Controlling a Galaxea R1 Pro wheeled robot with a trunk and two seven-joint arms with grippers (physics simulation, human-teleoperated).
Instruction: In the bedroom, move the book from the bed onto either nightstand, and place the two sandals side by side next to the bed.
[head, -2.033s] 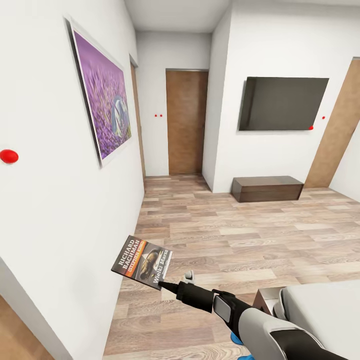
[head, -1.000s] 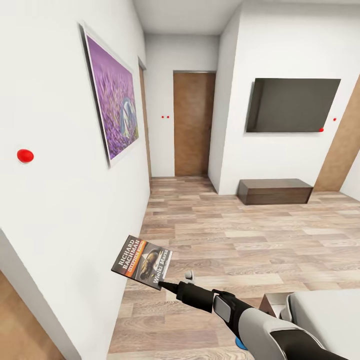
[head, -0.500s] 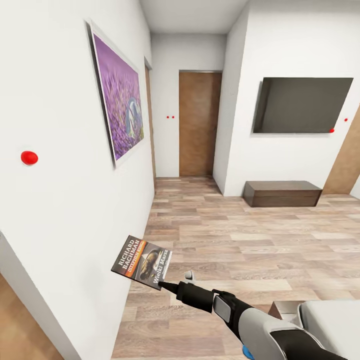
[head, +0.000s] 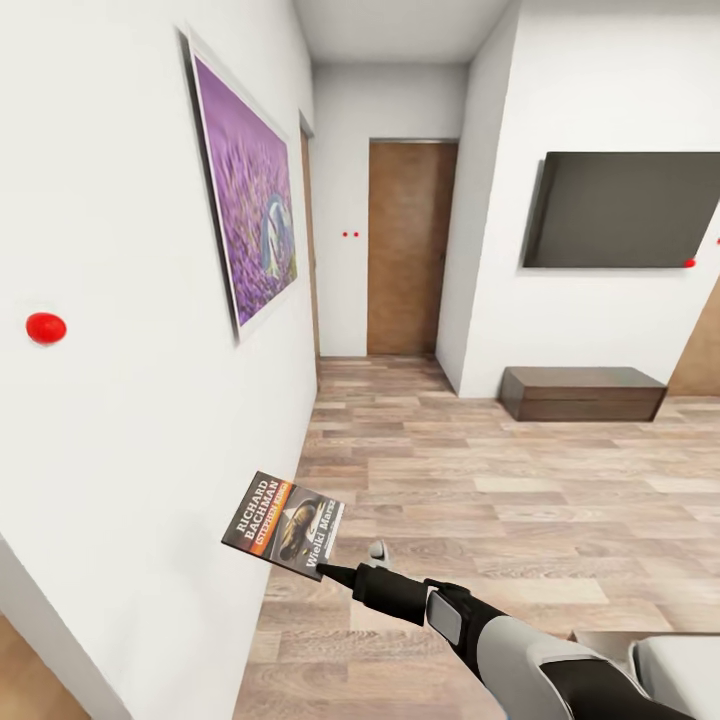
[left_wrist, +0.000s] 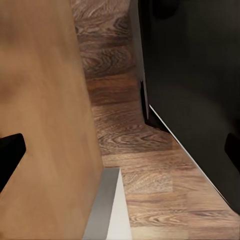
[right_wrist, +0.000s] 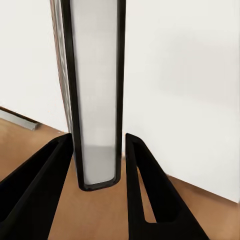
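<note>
Book (head: 284, 524) sits at the lower left of the head view as before, clamped by the right gripper (head: 330, 571), its long axis slanting toward lower right; the room has slid rightward, so the camera turned. The bed (head: 690, 665) is cut off at the lower right corner. In the right wrist view, the book (right_wrist: 95, 90) stands edge-on between both fingers (right_wrist: 150, 200). In the left wrist view, I cannot tell the left gripper's state.

Wall on your left, room opening right.
Your right gripper (head: 332, 572) holds the book (head: 284, 524) beside that wall (head: 120, 450); bed (head: 680, 665) corner lower right.
</note>
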